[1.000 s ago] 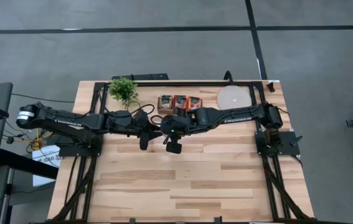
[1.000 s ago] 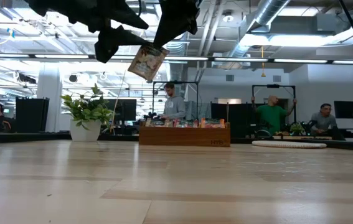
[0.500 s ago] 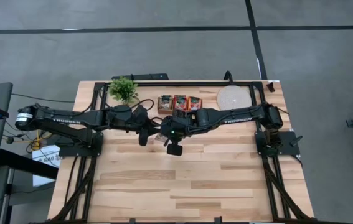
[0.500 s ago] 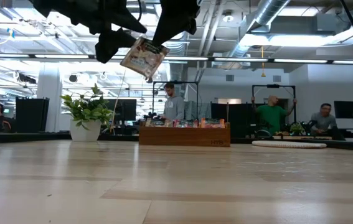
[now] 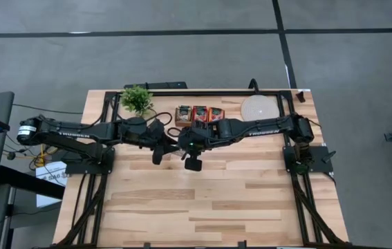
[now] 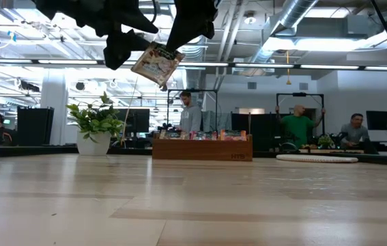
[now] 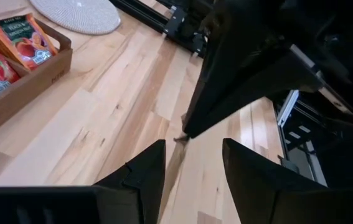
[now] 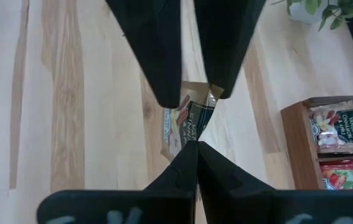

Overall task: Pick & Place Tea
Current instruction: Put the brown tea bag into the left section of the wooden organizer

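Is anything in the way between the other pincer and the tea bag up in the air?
Nothing visible. The right pincer is shut on the tea sachet, holding it high above the table. The left pincer is open right beside it, with only air between them.

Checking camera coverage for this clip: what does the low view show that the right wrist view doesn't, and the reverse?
Only the low view shows the people in the room behind, the round pale disc and the whole plant. Only the right wrist view shows the right gripper shut on the tea sachet, with the left gripper open around the sachet's far edge. Both show that sachet held above the table and the wooden tray of sachets.
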